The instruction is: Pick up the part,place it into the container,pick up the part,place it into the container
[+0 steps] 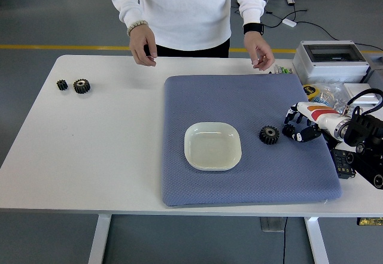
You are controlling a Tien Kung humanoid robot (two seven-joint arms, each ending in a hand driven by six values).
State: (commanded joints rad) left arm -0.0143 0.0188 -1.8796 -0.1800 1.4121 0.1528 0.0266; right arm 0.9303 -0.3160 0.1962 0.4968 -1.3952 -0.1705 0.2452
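A large black gear (268, 134) lies on the blue mat (239, 96), right of the white square dish (212, 146). Just right of it a small black gear (288, 130) rests on the mat, partly hidden. My right hand (294, 127) comes in from the right edge, and its fingers (291, 119) are curled around that small gear. Two more black gears, a small one (62, 85) and a larger one (81, 85), sit on the bare table at the far left. My left arm is out of view.
A person leans over the table's far edge, one hand (145, 44) above the table's back edge and the other (260, 53) near the mat's back right corner. A grey box (332, 60) and clutter (335, 93) stand at the back right.
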